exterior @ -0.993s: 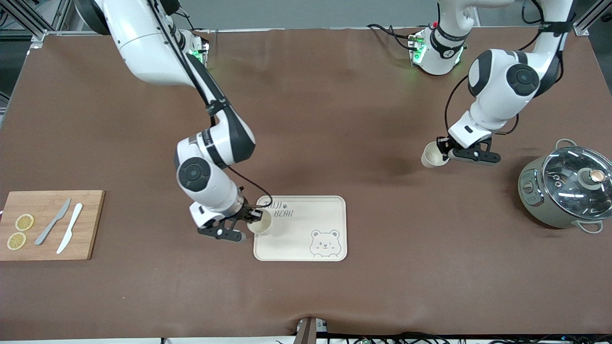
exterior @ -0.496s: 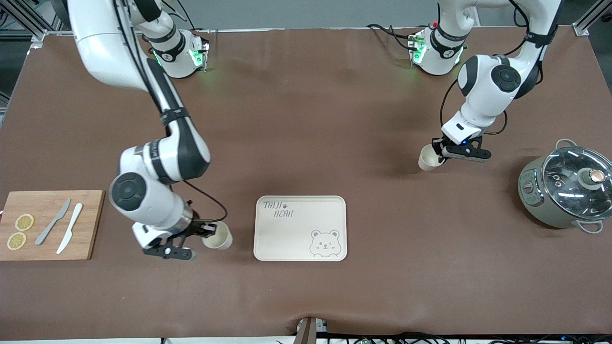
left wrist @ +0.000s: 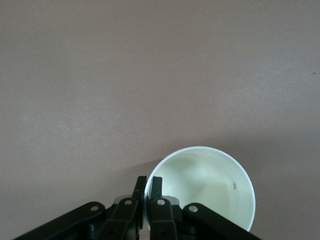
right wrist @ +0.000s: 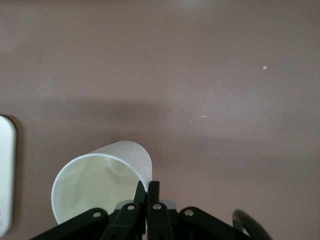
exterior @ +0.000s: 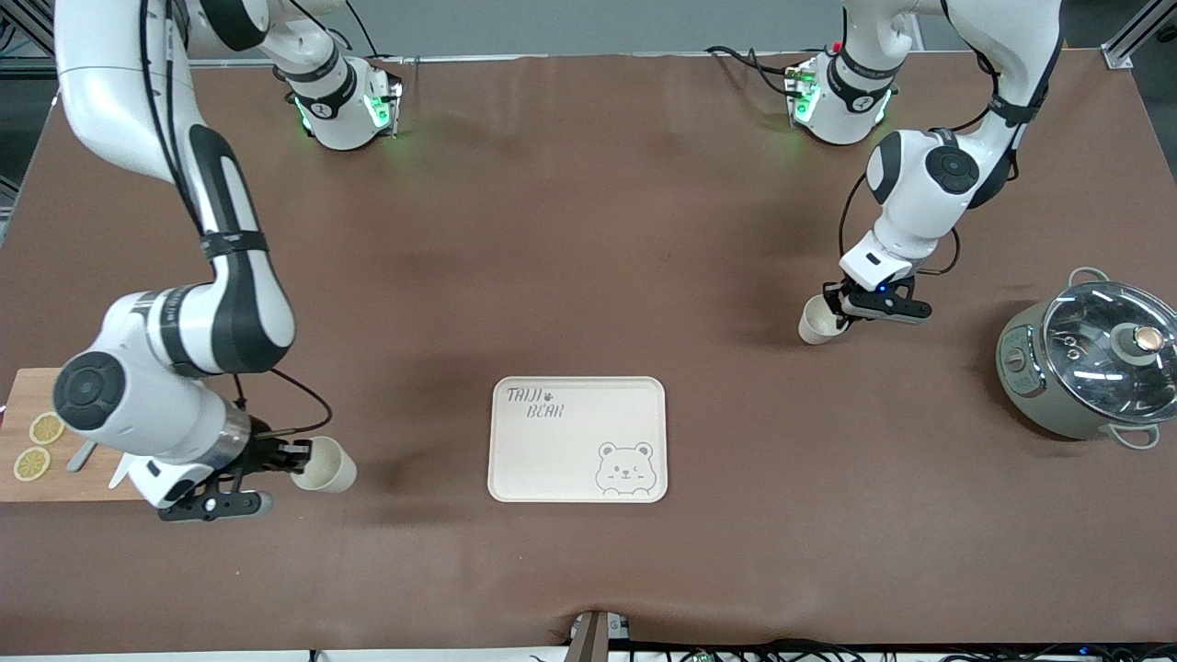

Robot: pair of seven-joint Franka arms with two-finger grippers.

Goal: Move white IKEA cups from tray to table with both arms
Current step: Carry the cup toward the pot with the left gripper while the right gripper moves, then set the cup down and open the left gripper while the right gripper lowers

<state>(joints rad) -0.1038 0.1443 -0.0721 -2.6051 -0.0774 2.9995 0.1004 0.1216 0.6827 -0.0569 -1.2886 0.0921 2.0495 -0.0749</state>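
Note:
Two plain cream-white cups are each held by the rim. My right gripper (exterior: 292, 457) is shut on one cup (exterior: 324, 464), tilted, over the bare mat between the cutting board and the bear-printed tray (exterior: 577, 460). In the right wrist view one finger is inside this cup (right wrist: 97, 187) and one outside, at my right gripper (right wrist: 148, 189). My left gripper (exterior: 839, 308) is shut on the other cup (exterior: 815, 324), low over the mat toward the left arm's end. In the left wrist view this cup (left wrist: 207, 182) looks upright at my left gripper (left wrist: 148, 184); I cannot tell if it touches the mat.
A wooden cutting board (exterior: 28, 487) with lemon slices (exterior: 46, 428) and two knives lies under the right arm's wrist. A grey pot with a glass lid (exterior: 1094, 359) stands at the left arm's end. The tray's edge (right wrist: 6, 175) shows in the right wrist view.
My right arm has carried its cup off the tray toward the cutting board. My left arm has drawn in a little and lowered its cup toward the mat.

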